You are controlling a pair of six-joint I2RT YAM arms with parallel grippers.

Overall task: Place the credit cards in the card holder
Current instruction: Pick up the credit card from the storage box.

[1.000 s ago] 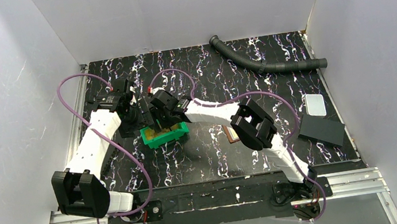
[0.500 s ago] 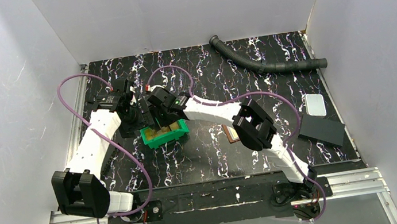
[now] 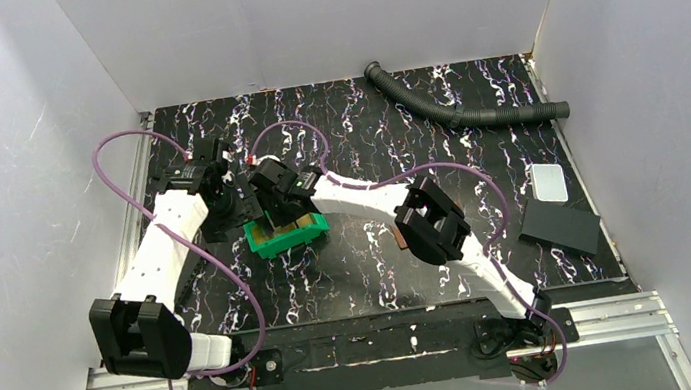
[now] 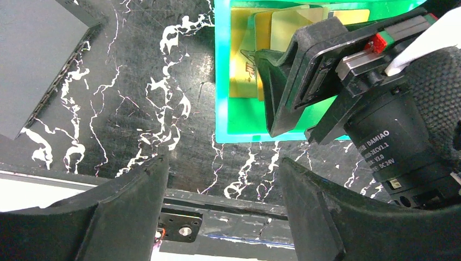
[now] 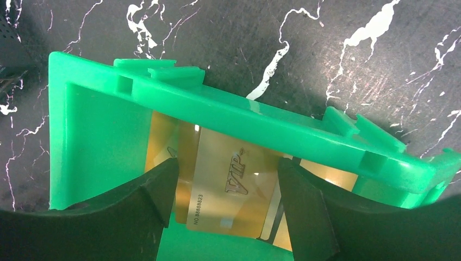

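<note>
We see the right gripper (image 5: 225,166) down inside the green bin (image 5: 98,130), its jaws wide on either side of the gold credit cards (image 5: 228,196); contact we cannot tell. The left gripper (image 4: 223,163) hangs wide over the surface (image 4: 136,109) beside the bin. The card holder (image 3: 396,237) lies partly hidden under the right arm.

One green bin (image 5: 244,117), at least three cards (image 5: 234,190), one card holder (image 3: 398,238), one hose (image 3: 471,108), one pale plate (image 3: 549,182), two dark sheets (image 3: 559,225) (image 4: 32,60)
</note>
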